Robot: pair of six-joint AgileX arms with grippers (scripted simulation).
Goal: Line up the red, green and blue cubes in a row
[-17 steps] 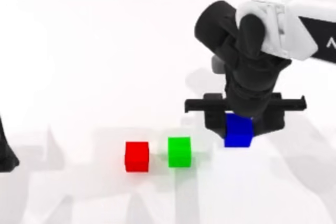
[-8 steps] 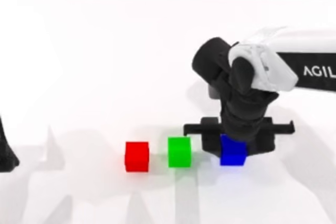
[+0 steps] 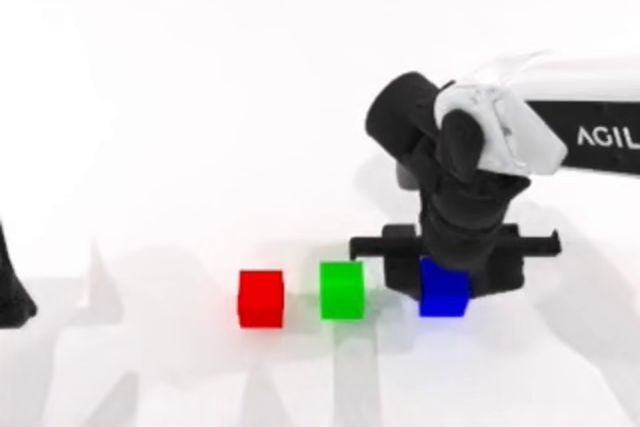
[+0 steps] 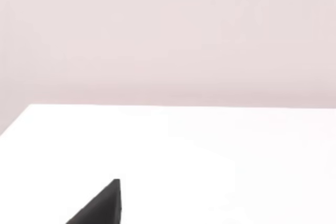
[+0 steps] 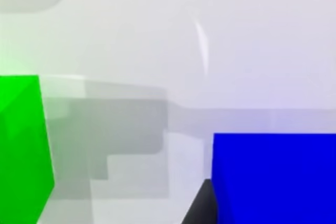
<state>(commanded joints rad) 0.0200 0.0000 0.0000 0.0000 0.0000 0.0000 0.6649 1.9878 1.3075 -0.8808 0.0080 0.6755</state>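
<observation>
Top view: three small solid-coloured cubes sit toward the near edge of the white table [image 3: 200, 97], reading left to right as the bright red cube [image 3: 261, 298], the bright green cube [image 3: 342, 290] and the bright blue cube [image 3: 443, 291].

Red and green stand apart from each other with a narrow gap, both flat on the table and square to one another. Nothing touches either. I judge these two placed.

The blue cube lies to the right of the green one, at about the same depth on the table, with a gap somewhat wider than the red–green gap. Its upper part is covered by the black right gripper [image 3: 445, 277], which hangs directly over it from the white right arm [image 3: 560, 122] reaching in from the table's right side.

Right wrist view: the blue cube [image 5: 273, 177] fills the near corner, a dark finger [image 5: 199, 205] just beside its face; the green cube [image 5: 23, 145] shows farther off with bare table between. Whether the blue cube rests on the surface or is a shade above it, I cannot tell. Whether the fingers clamp it or have let go, I cannot tell either.

Left gripper [image 4: 100, 205]: only a dark tip shows in its wrist view; the arm is parked at the table's left edge, fingers' state not readable.

Judgement: row essentially formed. What is left is the release of blue, if not already made, and the right arm's retreat.
</observation>
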